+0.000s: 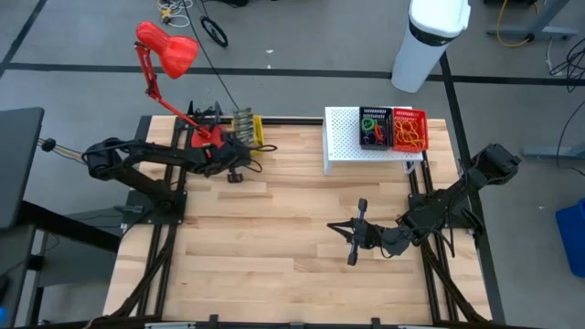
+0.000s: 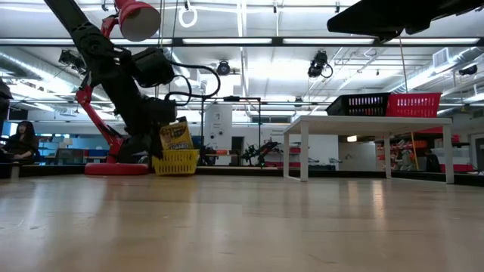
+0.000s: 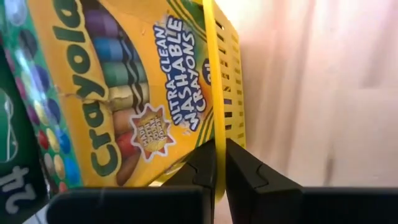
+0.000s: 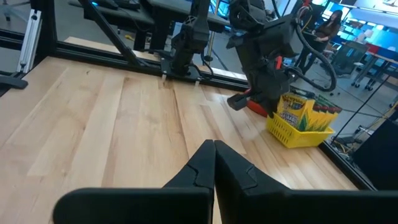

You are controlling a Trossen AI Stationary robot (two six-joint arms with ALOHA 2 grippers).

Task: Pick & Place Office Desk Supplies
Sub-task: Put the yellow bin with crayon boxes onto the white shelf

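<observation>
Basket rim pinched, ready to tip.

The left gripper [image 3: 221, 163] is clenched on the thin rim of the yellow basket [image 3: 229, 93], which sits at the back of the table [image 1: 274, 228] beside the red lamp [image 1: 167, 50], with crayon boxes [image 3: 118, 93] standing upright inside. Held by one edge only, the basket could tilt when lifted and spill the boxes, or the slim plastic could slip from the fingers. The right gripper [image 4: 214, 163] waits squeezed together over bare wood, well apart, holding nothing.

Yellow-green crayon boxes [image 2: 175, 136] upright in yellow basket [image 2: 176, 162]
</observation>
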